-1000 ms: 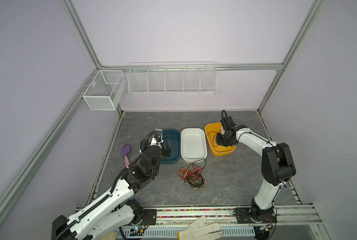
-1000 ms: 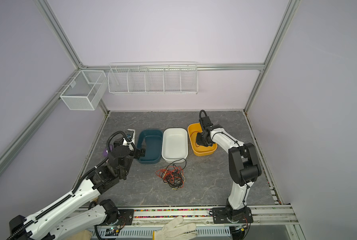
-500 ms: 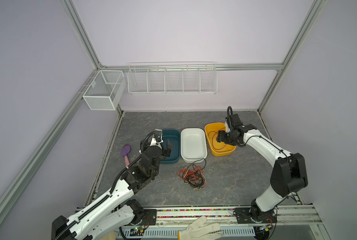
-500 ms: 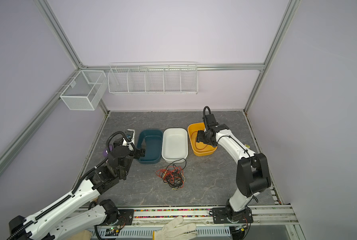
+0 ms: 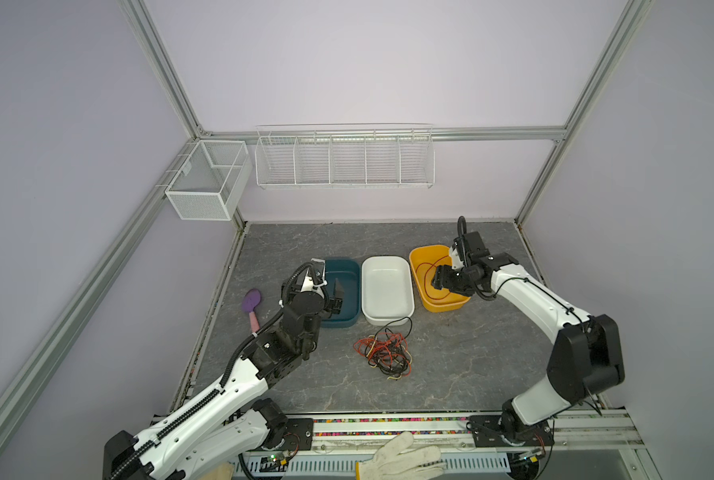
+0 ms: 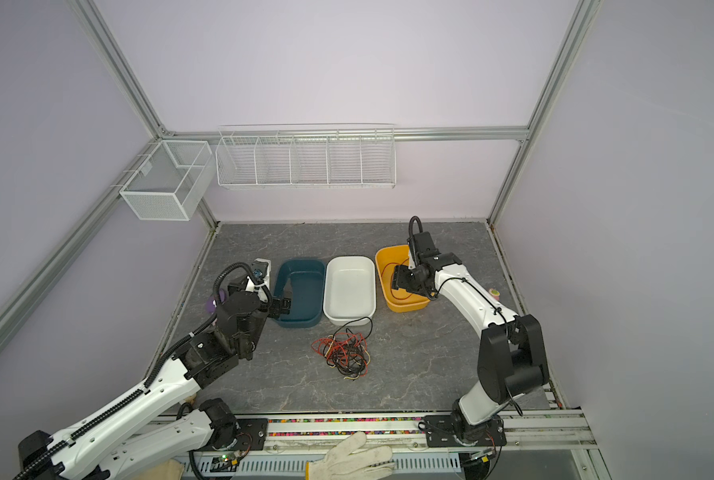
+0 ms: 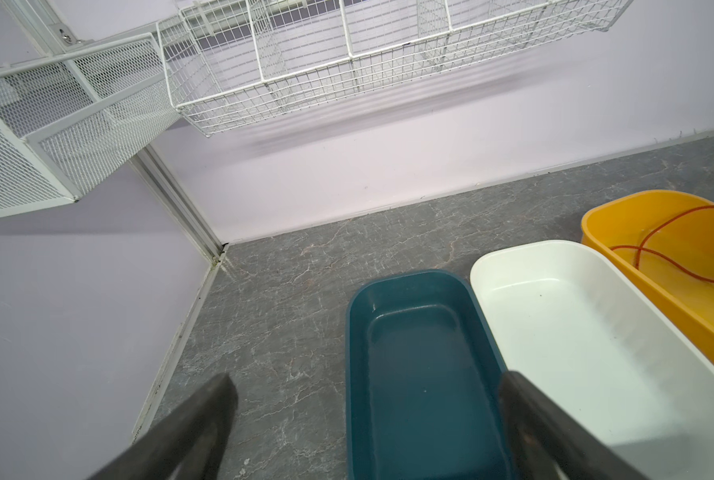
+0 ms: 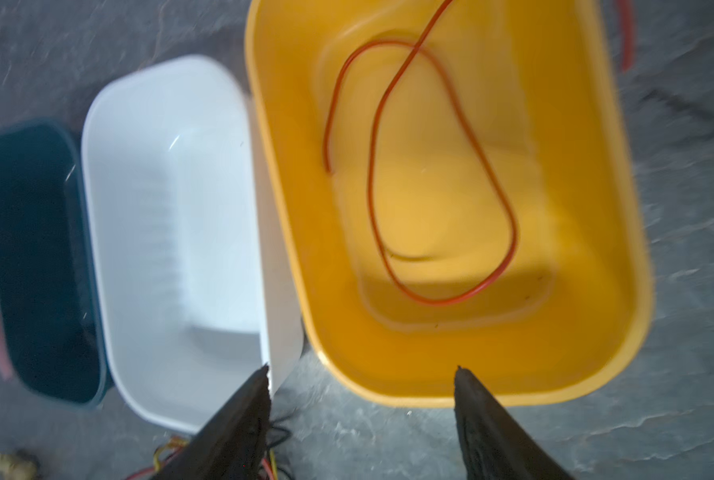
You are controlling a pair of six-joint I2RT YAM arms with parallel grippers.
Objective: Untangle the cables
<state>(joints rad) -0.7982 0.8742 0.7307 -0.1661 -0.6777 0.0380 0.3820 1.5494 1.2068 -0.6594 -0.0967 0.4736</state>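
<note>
A tangle of red, black and pale yellow cables (image 5: pixel 384 351) (image 6: pixel 343 350) lies on the grey floor in front of the white bin. One red cable (image 8: pixel 442 301) lies looped by itself inside the yellow bin (image 5: pixel 419 253) (image 8: pixel 621 208). My right gripper (image 5: pixel 440 282) (image 8: pixel 361 368) hangs over the near part of that bin, open, with nothing between its fingers. My left gripper (image 5: pixel 334 295) (image 7: pixel 363 382) stands wide open and empty above the teal bin's near end, well left of the tangle.
A teal bin (image 5: pixel 326 266), a white bin (image 5: pixel 407 307) and the yellow bin stand side by side. A purple spoon (image 5: pixel 250 301) lies at the left wall. Wire baskets (image 5: pixel 343 160) hang on the back wall. A white glove (image 5: pixel 401 459) rests on the front rail.
My right gripper's jaws have opened over the yellow bin, and its arm has swung out to the right. The left arm has not moved.
</note>
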